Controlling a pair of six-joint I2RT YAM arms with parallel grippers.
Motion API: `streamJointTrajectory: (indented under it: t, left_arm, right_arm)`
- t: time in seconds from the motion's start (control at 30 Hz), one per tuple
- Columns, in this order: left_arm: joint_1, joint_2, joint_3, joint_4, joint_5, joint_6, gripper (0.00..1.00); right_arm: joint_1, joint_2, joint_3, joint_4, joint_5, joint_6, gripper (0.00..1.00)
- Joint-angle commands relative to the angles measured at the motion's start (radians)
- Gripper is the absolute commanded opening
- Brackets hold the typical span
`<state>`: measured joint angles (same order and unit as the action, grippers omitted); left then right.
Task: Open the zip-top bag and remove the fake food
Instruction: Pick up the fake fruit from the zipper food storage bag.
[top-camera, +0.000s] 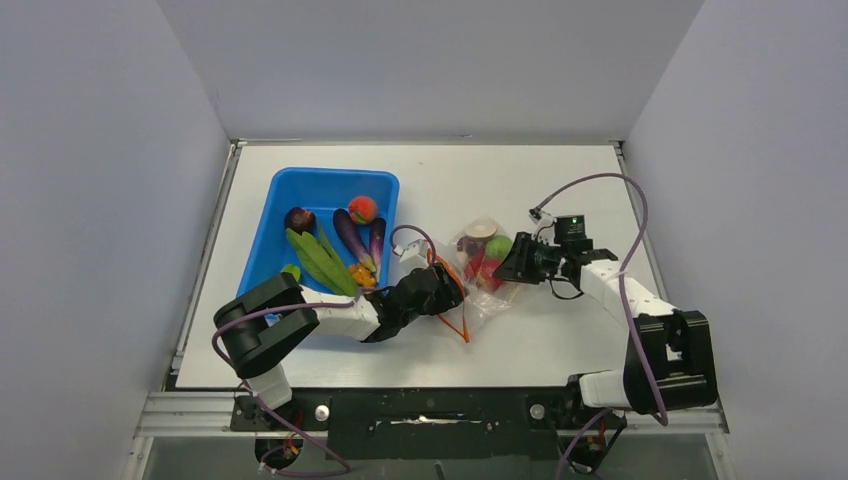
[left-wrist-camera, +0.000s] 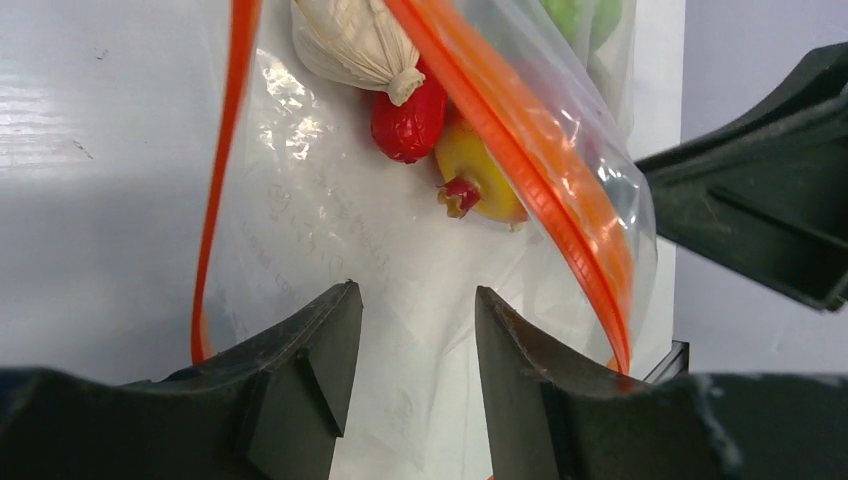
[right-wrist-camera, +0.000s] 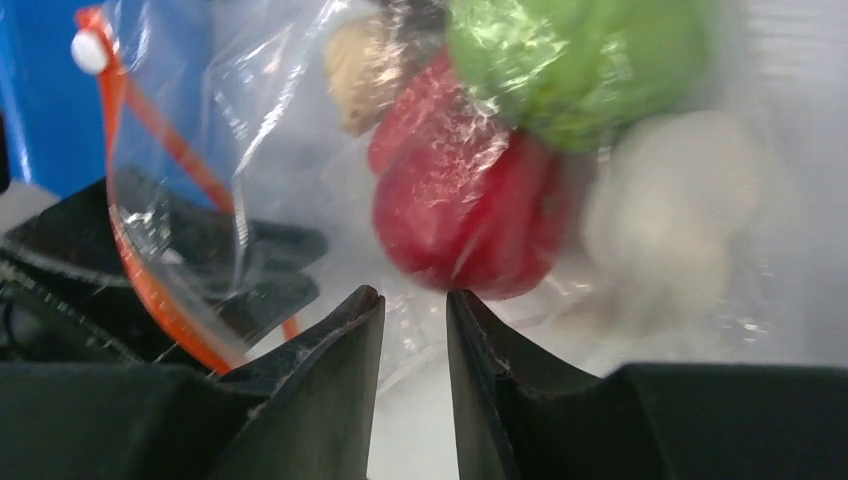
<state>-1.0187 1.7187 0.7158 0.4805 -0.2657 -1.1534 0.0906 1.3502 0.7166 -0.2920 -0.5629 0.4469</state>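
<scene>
left gripper (left-wrist-camera: 413, 296) low, left of crinkly clear zip-top bag (top-camera: 478, 303), jaws apart | right gripper (right-wrist-camera: 414, 296) at its right, jaws narrowly apart | orange zipper parted, red-green-white plastic fake food (right-wrist-camera: 465, 215) inside

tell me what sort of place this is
Probably a robot lab cell: a white table walled by plain grey panels, two arms bolted at its near edge, toy food in a zip-top bag.

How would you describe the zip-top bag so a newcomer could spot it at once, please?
On the white table, look right of the blue bin. The zip-top bag lies there: the only clear, crinkly pouch, edged by an orange-red zipper strip, with fake food inside.
</scene>
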Motion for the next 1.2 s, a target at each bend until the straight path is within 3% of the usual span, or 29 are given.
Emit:
streamJointTrajectory:
  t: [0.0, 0.17, 0.3, 0.43, 0.53, 0.97, 1.17]
  left_arm:
    - [-0.003, -0.031, 0.023, 0.03, -0.04, -0.006, 0.45]
    - [-0.001, -0.028, 0.021, 0.025, -0.038, -0.004, 0.45]
    - [-0.004, -0.017, 0.033, 0.024, -0.021, -0.002, 0.45]
    - [-0.004, -0.011, 0.04, 0.027, -0.016, 0.005, 0.45]
    - [-0.004, -0.011, 0.035, 0.061, -0.005, 0.041, 0.46]
    - [-0.003, -0.038, -0.024, 0.099, -0.014, 0.044, 0.56]
    - [-0.004, -0.041, -0.026, 0.109, -0.028, 0.019, 0.64]
  right_arm:
    - [0.038, -0.108, 0.05, -0.031, -0.054, -0.017, 0.31]
    - [0.02, -0.136, 0.111, -0.045, 0.238, -0.002, 0.33]
    - [-0.001, -0.053, 0.154, -0.029, 0.283, -0.004, 0.34]
    - [0.014, 0.074, 0.154, -0.061, 0.179, -0.025, 0.34]
    - [0.057, 0.071, 0.064, 0.003, 0.071, -0.012, 0.34]
    - [0.058, -0.112, 0.093, -0.051, 0.144, -0.017, 0.38]
    - [0.108, 0.053, 0.137, -0.027, 0.064, -0.05, 0.34]
